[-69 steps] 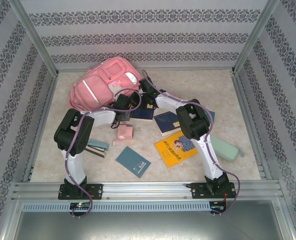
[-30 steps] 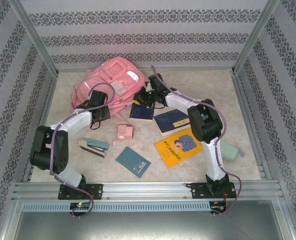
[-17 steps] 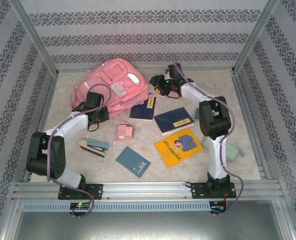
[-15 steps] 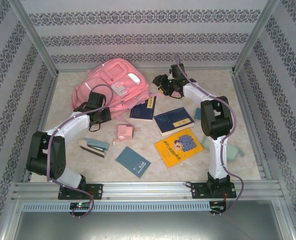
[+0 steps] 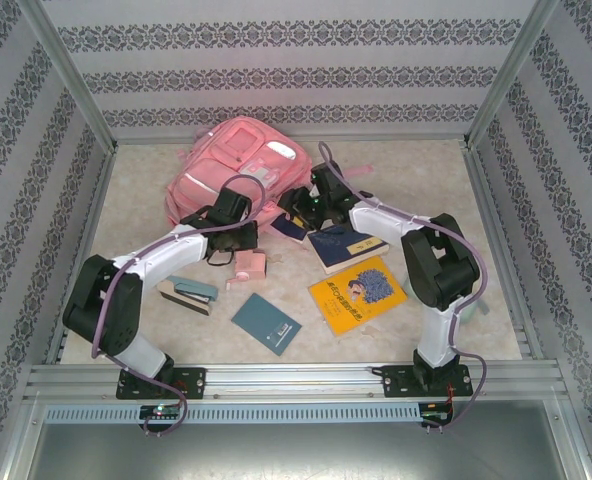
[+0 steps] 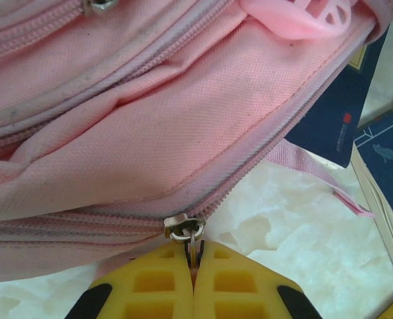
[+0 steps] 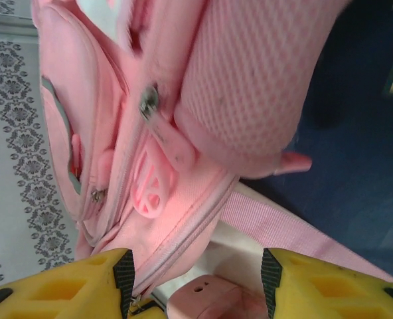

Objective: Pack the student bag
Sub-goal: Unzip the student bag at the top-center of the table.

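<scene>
Lying at the far left-centre of the worktop (image 5: 426, 180), the student bag (image 5: 238, 160) has its near edge right at the tips of both arms. The left fingers (image 6: 173, 282) are pressed together on the small metal zipper pull (image 6: 192, 247), which hangs from a slider (image 6: 183, 228) on the bag's lower seam. The right fingers (image 7: 57, 289) are spread wide with nothing between their pads. Ahead of them are the bag's mesh-padded part (image 7: 249, 80) and a pink strap (image 7: 283, 229). Low in the gap sits a rounded pink object (image 7: 206, 300), perhaps the small pencil sharpener.

The left wrist view makes the pinch plain, whereas from above the left fingers (image 5: 244, 228) are just a dark shape against the bag's edge. The overhead view adds the layout. The right fingers (image 5: 298, 205) are just right of the bag, over a dark blue booklet (image 5: 288, 226). A navy book (image 5: 344, 245) and a yellow book (image 5: 351, 292) lie nearer the arm bases. The small pink pencil sharpener sits just beside the left arm's tip. A teal notebook (image 5: 266, 323) and a grey-and-teal stapler (image 5: 191, 292) lie nearer still.

The zip tracks look closed where the wrist views show them. What is inside the bag cannot be told.
</scene>
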`<state>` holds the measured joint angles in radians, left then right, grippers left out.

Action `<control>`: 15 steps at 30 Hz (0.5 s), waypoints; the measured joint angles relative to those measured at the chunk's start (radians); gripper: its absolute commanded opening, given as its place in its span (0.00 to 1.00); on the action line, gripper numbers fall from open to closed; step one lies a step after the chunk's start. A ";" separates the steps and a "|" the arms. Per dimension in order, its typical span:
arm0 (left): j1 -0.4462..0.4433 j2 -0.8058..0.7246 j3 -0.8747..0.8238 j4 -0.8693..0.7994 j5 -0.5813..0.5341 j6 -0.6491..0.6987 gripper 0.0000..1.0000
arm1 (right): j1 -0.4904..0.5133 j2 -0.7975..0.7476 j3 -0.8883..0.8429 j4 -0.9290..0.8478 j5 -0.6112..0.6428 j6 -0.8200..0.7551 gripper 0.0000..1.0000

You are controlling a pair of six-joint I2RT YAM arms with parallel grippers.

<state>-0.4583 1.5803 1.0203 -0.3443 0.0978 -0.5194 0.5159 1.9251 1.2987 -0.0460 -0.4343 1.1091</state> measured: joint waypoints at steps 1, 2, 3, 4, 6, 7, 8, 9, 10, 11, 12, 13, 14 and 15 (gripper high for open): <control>-0.007 0.005 0.002 0.000 -0.001 -0.002 0.00 | 0.010 0.006 -0.006 0.015 0.000 0.021 0.54; -0.013 0.008 0.002 0.001 -0.001 -0.003 0.00 | 0.019 0.014 -0.007 0.033 -0.002 0.040 0.54; -0.016 0.009 0.002 0.000 -0.001 -0.005 0.00 | 0.029 0.025 -0.007 0.058 -0.003 0.057 0.54; -0.018 0.009 0.002 0.000 -0.001 -0.005 0.00 | 0.039 0.036 -0.007 0.081 -0.003 0.073 0.54; -0.019 0.009 0.002 0.000 -0.001 -0.005 0.00 | 0.058 0.063 0.000 0.109 -0.003 0.101 0.51; -0.019 0.009 0.002 -0.001 -0.002 -0.005 0.00 | 0.066 0.081 0.011 0.118 -0.004 0.113 0.50; -0.019 0.009 0.002 -0.001 -0.002 -0.005 0.00 | 0.074 0.100 0.023 0.126 -0.004 0.123 0.49; -0.019 0.009 0.002 -0.001 -0.005 -0.005 0.00 | 0.084 0.121 0.039 0.131 -0.003 0.131 0.47; -0.019 0.009 0.002 -0.003 -0.007 -0.005 0.00 | 0.092 0.140 0.054 0.135 -0.003 0.142 0.46; -0.019 0.009 0.002 -0.008 -0.011 -0.005 0.00 | 0.097 0.153 0.064 0.136 -0.003 0.149 0.41; -0.019 0.008 0.002 -0.013 -0.018 -0.005 0.00 | 0.100 0.165 0.075 0.135 -0.003 0.154 0.36; -0.019 0.008 0.002 -0.016 -0.023 -0.005 0.00 | 0.104 0.175 0.084 0.134 -0.003 0.157 0.27; -0.019 0.008 0.002 -0.020 -0.027 -0.005 0.00 | 0.104 0.181 0.090 0.132 -0.002 0.164 0.15; -0.019 0.008 0.002 -0.025 -0.031 -0.005 0.00 | 0.104 0.185 0.095 0.132 -0.001 0.166 0.02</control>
<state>-0.4778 1.5887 1.0218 -0.3695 0.0673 -0.5243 0.6201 2.1105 1.3937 0.0864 -0.4355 1.2747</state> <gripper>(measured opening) 0.066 0.229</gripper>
